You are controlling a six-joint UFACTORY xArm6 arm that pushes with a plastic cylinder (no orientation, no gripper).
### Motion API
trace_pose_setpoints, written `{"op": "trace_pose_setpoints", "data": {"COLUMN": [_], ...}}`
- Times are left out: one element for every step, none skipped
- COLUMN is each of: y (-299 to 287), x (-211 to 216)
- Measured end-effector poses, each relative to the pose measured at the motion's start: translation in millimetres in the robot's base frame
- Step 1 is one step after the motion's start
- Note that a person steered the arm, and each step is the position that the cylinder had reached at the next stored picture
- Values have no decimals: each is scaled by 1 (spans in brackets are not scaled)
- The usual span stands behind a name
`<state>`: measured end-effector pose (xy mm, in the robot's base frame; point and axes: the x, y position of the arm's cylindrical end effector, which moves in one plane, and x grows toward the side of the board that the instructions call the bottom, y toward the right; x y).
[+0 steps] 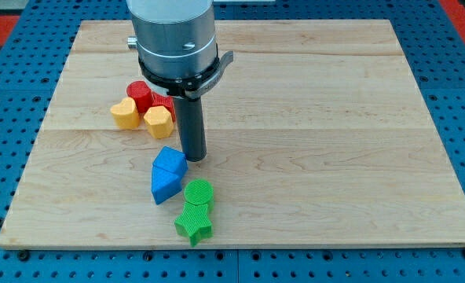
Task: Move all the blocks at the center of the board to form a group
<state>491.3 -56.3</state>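
- the wooden tabletop (335, 118) fills most of the view, lying on a blue pegboard surface (5, 79) that shows around its edges.
- furthest to the view's left is a cluster of four blocks: a yellow heart-shaped block (124, 113), then a second yellow, angular block (159, 121) beside it toward the view's right.
- just above those two sit a red block (140, 94), rounded in outline, and another red block (165, 104), partly hidden, its shape unclear; all four touch or nearly touch.
- further right and lower, two blue blocks lie pressed together: an upper blue block (170, 161) and a lower blue block (164, 185), both angular, exact shapes hard to make out.
- just right of the upper blue one, my tip (193, 158) rests on the tabletop, touching or almost touching that block's right edge.
- the tool is a plain dark rod under a grey cylindrical arm body (173, 35); it has nothing that opens or closes and holds nothing.
- below the blue pair, toward the view's bottom, a green round block (198, 192) sits touching a green star-shaped block (194, 224).
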Motion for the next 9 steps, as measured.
{"op": "trace_pose_setpoints", "data": {"y": [4,93,137,140,123,47,-34,-84,-76], "x": [0,-19,80,127,128,127,127,121,77]}}
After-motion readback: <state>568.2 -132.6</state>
